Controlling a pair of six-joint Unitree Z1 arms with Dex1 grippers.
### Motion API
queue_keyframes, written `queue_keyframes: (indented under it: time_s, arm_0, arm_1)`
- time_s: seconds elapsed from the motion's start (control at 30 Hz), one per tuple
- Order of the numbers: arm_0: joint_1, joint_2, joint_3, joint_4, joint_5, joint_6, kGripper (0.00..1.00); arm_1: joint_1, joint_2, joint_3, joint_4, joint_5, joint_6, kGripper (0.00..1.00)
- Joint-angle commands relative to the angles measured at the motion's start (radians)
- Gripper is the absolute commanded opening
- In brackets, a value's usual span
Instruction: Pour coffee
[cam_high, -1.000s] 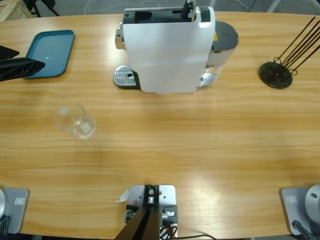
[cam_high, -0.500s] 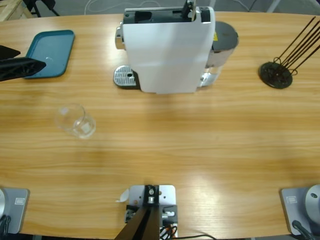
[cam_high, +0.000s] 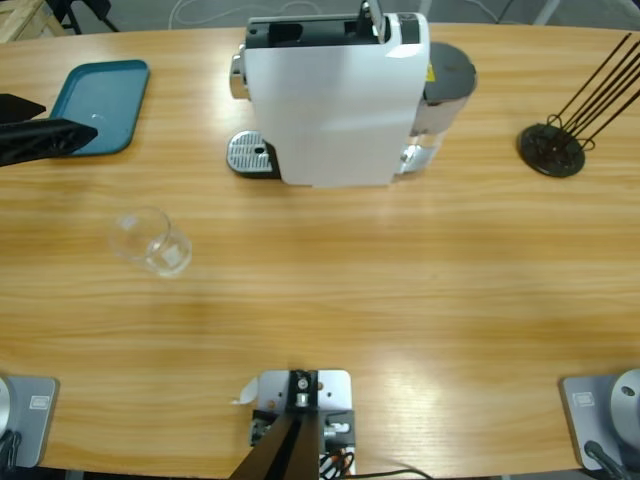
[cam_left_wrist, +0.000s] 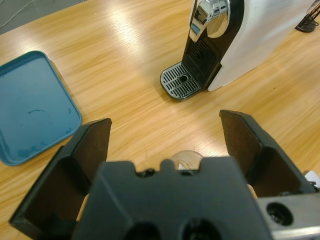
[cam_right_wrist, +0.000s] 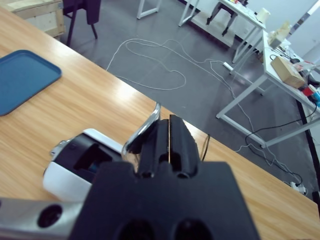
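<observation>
I had the right end effector (cam_right_wrist: 169, 131), jaws pressed together, at the silver lever (cam_right_wrist: 141, 131) on top of the white boxy coffee machine (cam_high: 335, 100), so I judged the machine was being readied to brew. My left end effector (cam_left_wrist: 165, 142) hung wide open and empty above the surface (cam_high: 400, 280). The clear drinking glass (cam_high: 150, 240) stood empty, well apart from the metal drip tray (cam_high: 250, 155); next it needed carrying there. The teal tray (cam_high: 100, 105) held nothing. I saw no coffee anywhere.
</observation>
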Motion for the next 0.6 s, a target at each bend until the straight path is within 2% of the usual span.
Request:
queue_keyframes:
  time_s: [0.03, 0.6]
  arm_0:
    - [-0.007, 0.033, 0.038, -0.012, -0.015, -0.006, 0.931]
    - [-0.007, 0.035, 0.043, -0.011, -0.015, -0.007, 0.931]
  arm_1:
    - [0.094, 0.152, -0.019, -0.004, 0.001, -0.002, 0.0]
    - [0.074, 0.266, 0.016, 0.006, 0.002, 0.05, 0.0]
